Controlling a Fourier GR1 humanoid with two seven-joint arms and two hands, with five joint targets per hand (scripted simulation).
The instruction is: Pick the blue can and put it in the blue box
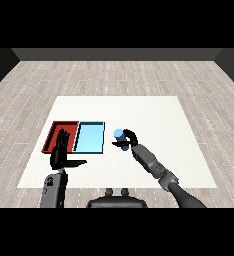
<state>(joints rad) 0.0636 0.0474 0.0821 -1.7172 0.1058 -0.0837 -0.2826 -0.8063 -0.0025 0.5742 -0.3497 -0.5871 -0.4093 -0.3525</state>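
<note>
The right hand (129,140) has its fingers curled round the blue can (119,135) just right of the light blue tray (90,148) — the carry step, I judge — next calling for a short leftward move over that tray, while the left hand (62,148) hovers with fingers straight.

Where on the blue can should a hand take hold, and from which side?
Around its side wall, from the right. The blue can is tilted, its top leaning left, just right of the light blue tray, so that side looks open. The right hand is already curled round it there. The left hand hangs open over the red tray.
</note>
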